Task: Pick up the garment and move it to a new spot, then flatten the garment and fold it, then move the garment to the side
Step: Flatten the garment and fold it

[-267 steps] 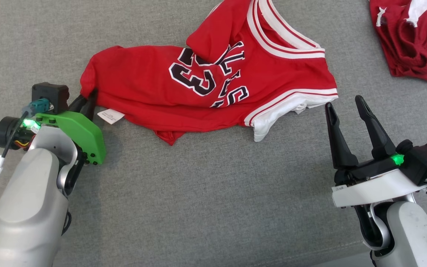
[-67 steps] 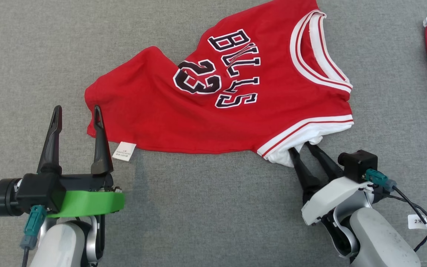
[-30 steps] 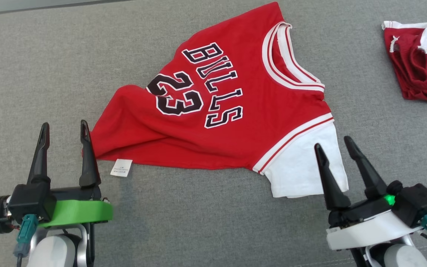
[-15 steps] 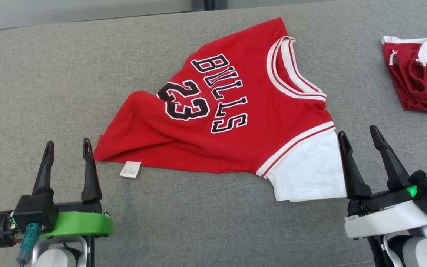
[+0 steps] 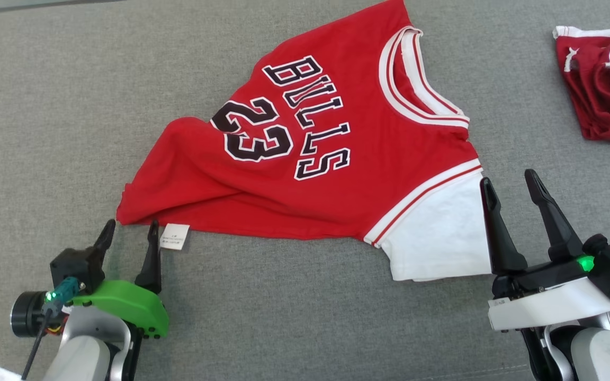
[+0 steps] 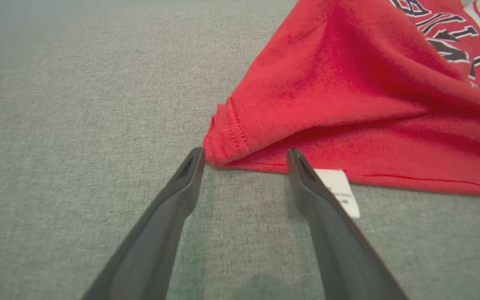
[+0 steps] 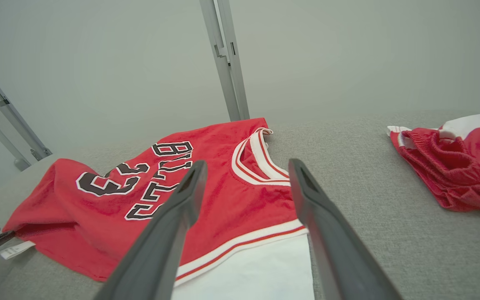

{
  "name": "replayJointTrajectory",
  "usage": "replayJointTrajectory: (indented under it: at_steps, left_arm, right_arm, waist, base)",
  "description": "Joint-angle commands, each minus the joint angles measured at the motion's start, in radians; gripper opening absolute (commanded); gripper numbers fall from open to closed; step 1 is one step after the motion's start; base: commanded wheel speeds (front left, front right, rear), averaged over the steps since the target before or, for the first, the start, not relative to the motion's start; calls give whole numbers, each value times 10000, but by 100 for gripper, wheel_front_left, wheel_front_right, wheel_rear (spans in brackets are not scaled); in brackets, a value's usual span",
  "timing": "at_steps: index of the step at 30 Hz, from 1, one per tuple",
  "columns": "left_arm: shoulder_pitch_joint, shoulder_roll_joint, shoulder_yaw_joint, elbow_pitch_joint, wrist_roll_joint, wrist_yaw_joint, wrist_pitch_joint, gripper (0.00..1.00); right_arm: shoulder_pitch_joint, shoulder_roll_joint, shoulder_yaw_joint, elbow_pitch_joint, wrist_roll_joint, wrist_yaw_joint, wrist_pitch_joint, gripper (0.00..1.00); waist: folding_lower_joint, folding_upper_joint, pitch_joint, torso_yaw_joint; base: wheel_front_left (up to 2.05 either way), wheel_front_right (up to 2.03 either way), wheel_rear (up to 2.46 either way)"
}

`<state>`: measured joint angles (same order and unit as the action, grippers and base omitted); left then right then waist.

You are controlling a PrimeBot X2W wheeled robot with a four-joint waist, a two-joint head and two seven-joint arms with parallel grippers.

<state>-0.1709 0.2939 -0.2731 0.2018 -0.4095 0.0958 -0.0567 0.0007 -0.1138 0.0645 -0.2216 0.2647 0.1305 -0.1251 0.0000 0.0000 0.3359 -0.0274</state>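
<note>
Jersey lies on the wide grey cushion. Left end effector, fingers apart, is at its red corner; right end effector, apart too, beside its white sleeve. Right wrist view adds a metal post behind

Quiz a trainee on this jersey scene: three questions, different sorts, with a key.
1. True or false: the left gripper is shut on the red jersey.
2. Which number is printed on the jersey? A 32, B 23, C 45.
3. Fill in: the white label lies beside the ___ gripper.
Key: 1 false, it is open at the hem corner; 2 B; 3 left.
</note>
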Motion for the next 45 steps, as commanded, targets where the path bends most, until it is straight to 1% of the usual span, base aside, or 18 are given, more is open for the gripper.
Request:
replayJointTrajectory:
  at_steps: [1, 3, 6, 7, 8, 12, 15, 20, 23, 24, 25, 26, 28, 31, 35, 39, 40, 45]
  left_arm:
    - [-311, 53, 43, 256, -60, -113, -76, 100]
    - [-772, 50, 80, 968, -202, -300, -125, 100]
    - [-1023, 60, 44, 1621, -337, -482, 26, 100]
    - [-1038, 72, 11, 1819, -391, -557, 108, 49]
    - [-1039, 56, -16, 1984, -435, -607, 145, 0]
    - [-944, -3, -161, 2257, -521, -775, 312, 0]
    - [-849, 10, -186, 2355, -592, -817, 325, 0]
    - [-597, -4, -152, 2248, -668, -681, 200, 0]
    - [-535, -14, -103, 2148, -685, -610, 116, 0]
    - [-500, -28, -83, 2090, -719, -580, 83, 0]
    - [-476, -40, -52, 2002, -723, -543, 1, 0]
    - [-450, -52, -50, 1908, -732, -525, -9, 0]
    - [-390, -50, 27, 1469, -724, -400, -213, 0]
    - [-315, 83, 184, 498, -614, -142, -379, 0]
    - [-43, 371, 388, -1322, -405, 306, -338, 0]
    - [-29, 659, 624, -3280, -275, 642, -46, 0]
    - [-133, 815, 715, -3791, -146, 717, 9, 0]
    - [-926, 1274, 1013, -5716, 287, 911, 247, 0]
  right_arm:
    - [-184, -20, 21, 52, 104, 2, -66, 100]
    - [-298, -18, 12, 175, 116, 3, -107, 100]
    - [-256, 15, -83, 332, 127, 3, -122, 100]
    - [-193, 18, -134, 412, 120, 3, -93, 100]
    - [-75, 22, -220, 524, 125, 2, -45, 100]
    - [419, -27, -464, 1158, 134, 3, 106, 100]
    - [739, -21, -501, 1777, 250, 3, 111, 100]
    - [501, 17, -270, 2905, 644, 3, -79, 100]
    - [414, -24, -68, 3440, 757, 2, 76, 100]
    - [362, -38, 71, 3643, 856, 2, 171, 87]
    - [309, -80, 190, 3824, 913, 3, 259, 40]
    - [265, -89, 263, 3905, 963, 3, 243, 0]
    - [66, -166, 283, 3723, 1051, 3, -89, 0]
    - [-120, -427, 3, 3099, 977, 2, -543, 0]
    - [-332, -700, -517, 1702, 657, 2, -803, 0]
    - [-680, -974, -1165, 201, 255, 2, -619, 0]
    - [-825, -1098, -1338, -217, 95, 2, -536, 0]
    - [-1711, -1635, -2258, -1815, -342, -3, 81, 0]
  waist:
    - [0, 0, 295, -121]
    - [0, 0, 436, -210]
    - [0, 0, 502, -272]
    - [0, 0, 511, -283]
    - [0, 0, 513, -288]
    - [0, 0, 494, -220]
    - [0, 0, 477, -190]
    - [0, 0, 436, -181]
    - [0, 0, 412, -133]
    - [0, 0, 401, -113]
    - [0, 0, 391, -95]
    - [0, 0, 374, -76]
    - [0, 0, 311, -38]
    - [0, 0, 190, 6]
    - [0, 0, -64, 93]
    - [0, 0, -387, 136]
    - [0, 0, -490, 144]
    - [0, 0, -936, 122]
  base:
    - [0, 0, 0]
    - [0, 0, 0]
    - [0, 0, 0]
    - [0, 0, 0]
    - [0, 0, 0]
    - [0, 0, 0]
    - [0, 0, 0]
    - [0, 0, 0]
    - [0, 0, 0]
    - [0, 0, 0]
    - [0, 0, 0]
    - [0, 0, 0]
    - [0, 0, 0]
    - [0, 0, 0]
    - [0, 0, 0]
    - [0, 0, 0]
    - [0, 0, 0]
    - [0, 0, 0]
